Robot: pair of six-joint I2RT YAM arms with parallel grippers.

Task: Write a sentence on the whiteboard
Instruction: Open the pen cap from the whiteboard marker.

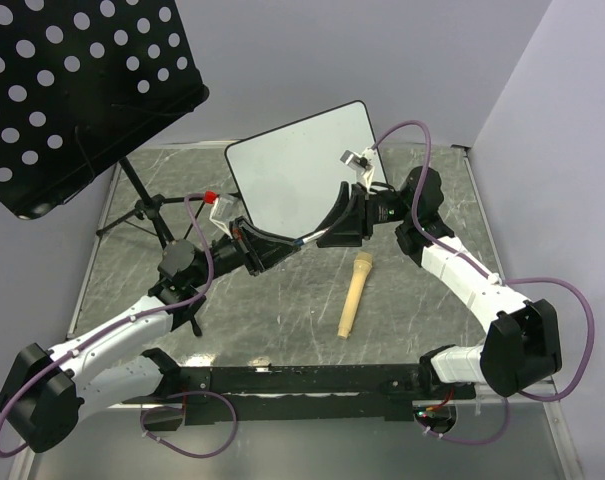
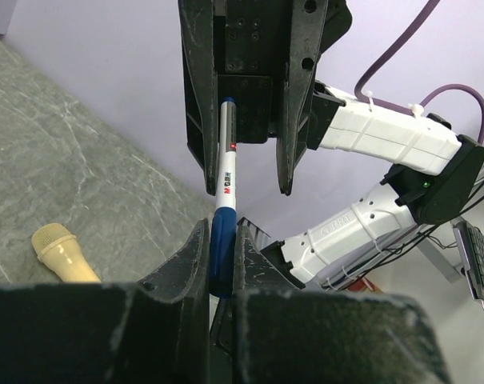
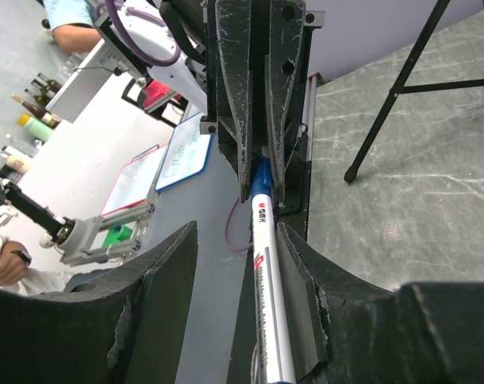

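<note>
So, whiteboard [image 1: 292,165]: it is sitting at the far middle of the bench [image 1: 272,310], turned at a slant, and its face is looking plain white from overhead.
Marker [image 2: 226,172]: it is hanging in the air just in front of the whiteboard's near edge, stretching between the two arms. Its white barrel is pointing toward the right arm and its blue cap [image 3: 260,182] toward the left arm.
Left end effector [image 2: 222,240]: it is hovering in front of the whiteboard's near left corner, with its fingers squeezing tight on the blue cap.
Right end effector [image 3: 235,240]: it is hovering over the whiteboard's near right corner. Its jaws are standing apart around the white barrel, with a gap showing on the right side in the left wrist view, so it is not clamping the marker.
Beige microphone [image 1: 355,295]: it is lying flat on the bench in front of the whiteboard's right half, closer to the arm bases, and touching neither end effector.
Black perforated panel [image 1: 72,90]: it is standing on its tripod to the left of the whiteboard and rising above it.
</note>
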